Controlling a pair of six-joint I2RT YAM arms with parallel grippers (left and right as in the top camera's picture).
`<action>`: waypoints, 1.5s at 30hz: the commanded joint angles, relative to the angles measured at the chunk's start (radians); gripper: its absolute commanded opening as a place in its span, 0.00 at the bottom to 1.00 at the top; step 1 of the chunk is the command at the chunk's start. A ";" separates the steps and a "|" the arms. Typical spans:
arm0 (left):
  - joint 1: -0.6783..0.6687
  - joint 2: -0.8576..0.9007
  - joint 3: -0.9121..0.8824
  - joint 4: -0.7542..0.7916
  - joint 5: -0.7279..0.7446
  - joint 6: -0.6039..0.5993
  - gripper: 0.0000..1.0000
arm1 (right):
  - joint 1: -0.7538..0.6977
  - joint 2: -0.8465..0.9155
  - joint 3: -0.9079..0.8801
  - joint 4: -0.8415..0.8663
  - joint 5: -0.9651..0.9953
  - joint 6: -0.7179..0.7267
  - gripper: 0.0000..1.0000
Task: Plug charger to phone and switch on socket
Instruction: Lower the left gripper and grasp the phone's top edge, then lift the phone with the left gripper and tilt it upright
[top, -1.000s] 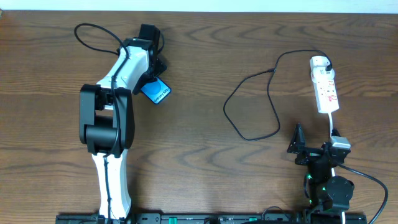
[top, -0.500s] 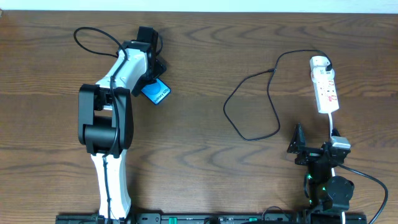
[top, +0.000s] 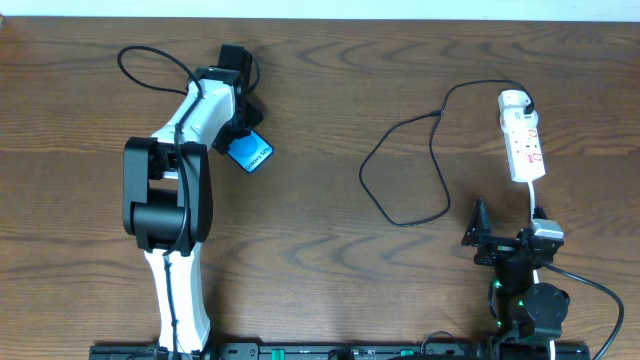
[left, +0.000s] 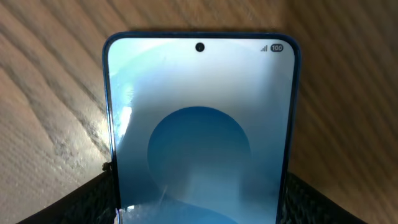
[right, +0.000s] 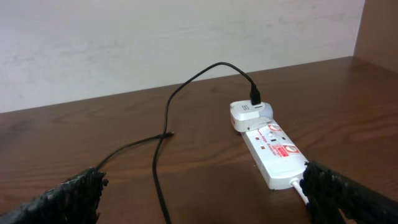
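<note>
Nudged slightly toward the near edge since a second ago, the left gripper (left: 199, 202) sits at the far left of the table (top: 320, 290). Its dark fingers (left: 74, 202) are closed against both long edges of the phone (top: 248, 153), which lies screen up. The right gripper (right: 199, 199) rests at the near right, fingers spread wide, holding nothing. Beyond it lies the socket (top: 523, 140). The charger (top: 363, 170) loops left from the socket's far end, its connector loose on the wood.

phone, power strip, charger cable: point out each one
phone (left: 199, 124), left wrist view, middle of its blue screen
power strip (top: 524, 148), overhead view, middle of its white body
charger cable (top: 361, 175), overhead view, left bend of its loop
</note>
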 joint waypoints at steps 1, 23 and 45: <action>-0.002 0.015 -0.036 -0.050 0.079 0.013 0.67 | 0.006 -0.005 -0.001 -0.005 0.002 -0.006 0.99; -0.002 -0.125 -0.025 -0.202 0.283 0.172 0.64 | 0.006 -0.005 -0.001 -0.004 0.001 -0.006 0.99; -0.002 -0.125 -0.025 -0.319 0.535 0.291 0.64 | 0.006 -0.005 -0.002 -0.005 0.002 -0.006 0.99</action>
